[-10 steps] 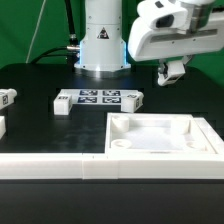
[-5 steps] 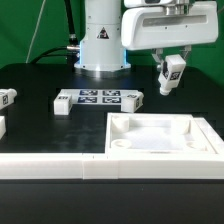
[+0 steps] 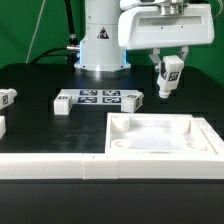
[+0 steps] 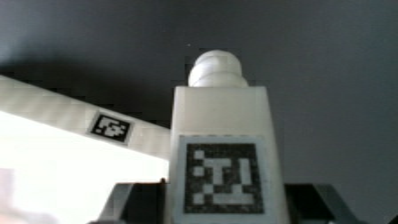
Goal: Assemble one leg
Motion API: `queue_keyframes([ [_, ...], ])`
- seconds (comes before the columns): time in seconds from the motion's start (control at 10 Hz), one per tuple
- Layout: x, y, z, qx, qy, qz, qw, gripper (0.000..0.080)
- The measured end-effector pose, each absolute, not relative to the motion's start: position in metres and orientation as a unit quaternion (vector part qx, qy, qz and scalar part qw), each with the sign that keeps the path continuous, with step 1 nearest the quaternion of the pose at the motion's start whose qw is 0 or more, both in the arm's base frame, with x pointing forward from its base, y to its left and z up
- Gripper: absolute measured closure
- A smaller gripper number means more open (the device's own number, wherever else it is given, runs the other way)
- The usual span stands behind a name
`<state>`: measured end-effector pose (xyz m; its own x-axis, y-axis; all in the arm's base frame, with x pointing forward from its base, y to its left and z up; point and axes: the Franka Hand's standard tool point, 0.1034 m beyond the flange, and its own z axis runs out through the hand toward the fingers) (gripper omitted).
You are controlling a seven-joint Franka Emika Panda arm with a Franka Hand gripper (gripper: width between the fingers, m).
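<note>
My gripper (image 3: pixel 169 62) is shut on a leg (image 3: pixel 166 77), a small white oblong block with a black-and-white marker, and holds it in the air above the black table, beyond the far right corner of the white tray (image 3: pixel 160 138). In the wrist view the leg (image 4: pixel 222 140) stands between the two dark fingers (image 4: pixel 143 200), its rounded peg end pointing away from the camera. The tray's rim with a marker (image 4: pixel 80 115) lies below it. Other legs lie on the table: one (image 3: pixel 63 103) by the marker board, one (image 3: pixel 6 97) at the exterior view's left.
The marker board (image 3: pixel 98 97) lies flat in front of the robot base (image 3: pixel 102 45). Another small white block (image 3: pixel 134 97) sits at its end toward the exterior view's right. A long white ledge (image 3: pixel 50 165) runs along the near side.
The gripper with the leg has turned and the leg now hangs more upright; over the last half second the shift is slight.
</note>
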<state>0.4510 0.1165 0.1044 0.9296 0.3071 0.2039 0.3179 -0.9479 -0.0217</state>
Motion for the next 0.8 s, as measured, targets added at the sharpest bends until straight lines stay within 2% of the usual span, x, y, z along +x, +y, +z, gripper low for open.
queue_keyframes([
  [0.1,0.474,0.122,0.113,-0.982,-0.155,-0.106,0.031,0.0508],
  [0.4,0.533,0.128,0.121,-0.982,-0.138,-0.122,0.042,0.0508],
  [0.5,0.543,0.127,0.121,-0.980,-0.144,-0.132,0.041,0.0508],
  [0.8,0.540,0.127,0.119,-0.980,-0.145,-0.129,0.041,0.0508],
])
